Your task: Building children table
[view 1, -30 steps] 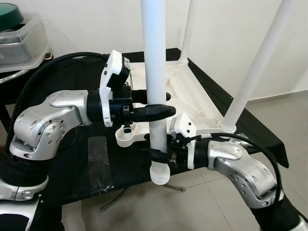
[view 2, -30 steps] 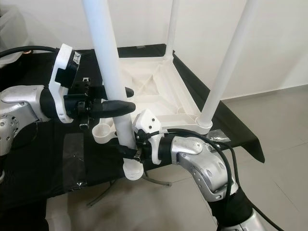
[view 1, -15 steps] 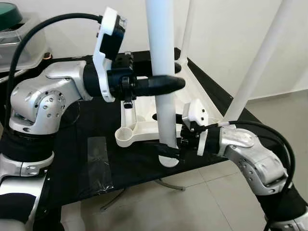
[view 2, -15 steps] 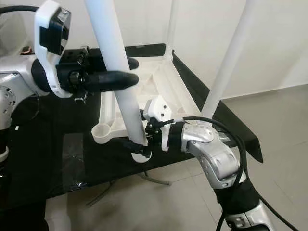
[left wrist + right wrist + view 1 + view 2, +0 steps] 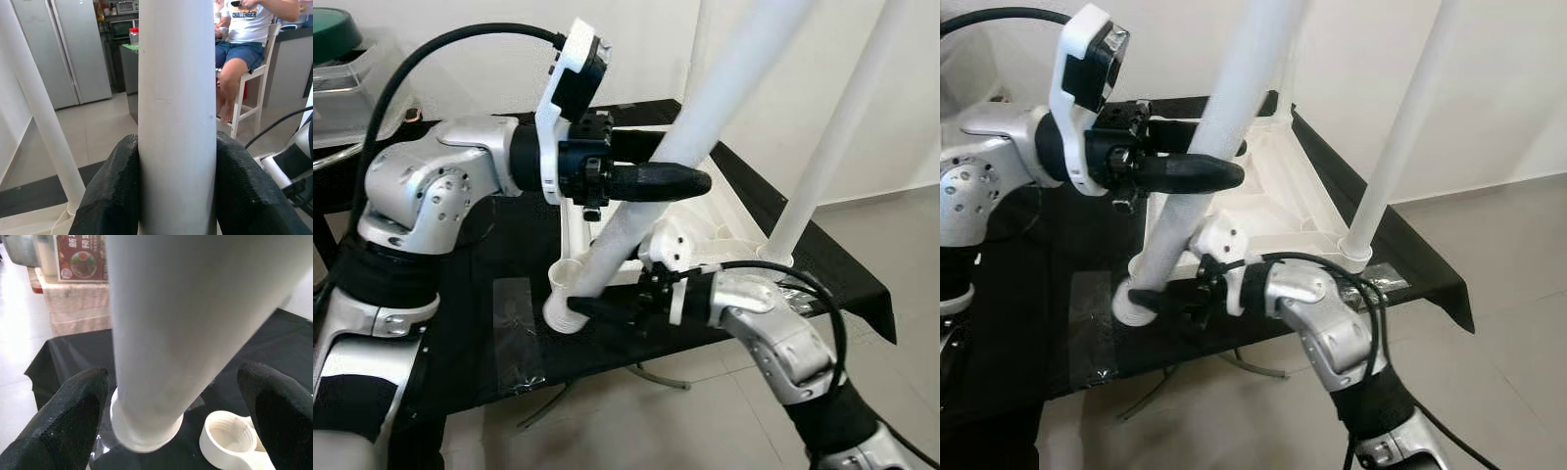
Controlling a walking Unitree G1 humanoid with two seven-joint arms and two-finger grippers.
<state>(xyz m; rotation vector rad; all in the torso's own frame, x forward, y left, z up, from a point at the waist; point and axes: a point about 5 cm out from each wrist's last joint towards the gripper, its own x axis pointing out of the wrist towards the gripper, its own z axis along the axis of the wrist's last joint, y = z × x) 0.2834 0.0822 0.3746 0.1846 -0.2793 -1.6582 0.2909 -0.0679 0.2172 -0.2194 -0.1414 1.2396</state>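
Left gripper (image 5: 690, 181): its two black fingers (image 5: 110, 196) are pressed against both sides of the loose table leg (image 5: 705, 127), partway up the tube.
Loose table leg: a white plastic tube, tilted, its top leaning toward the robot's right and its threaded foot low beside the empty socket (image 5: 230, 436) at the near corner of the upturned tabletop (image 5: 705, 211).
Right gripper (image 5: 1160, 299): low at the foot of the leg, fingers (image 5: 73, 418) spread on either side of the tube, not squeezing it.
Tabletop: white, ribbed underside up, lying on a black cloth (image 5: 509, 343); two fitted legs (image 5: 837, 137) stand upright at its far and right corners.
Handling: the tube looks light, stiff and smooth, so probably slippery under rubber pads; a firm mid-shaft hold steers the tilt, while a hold near the foot guides the thread into the socket.
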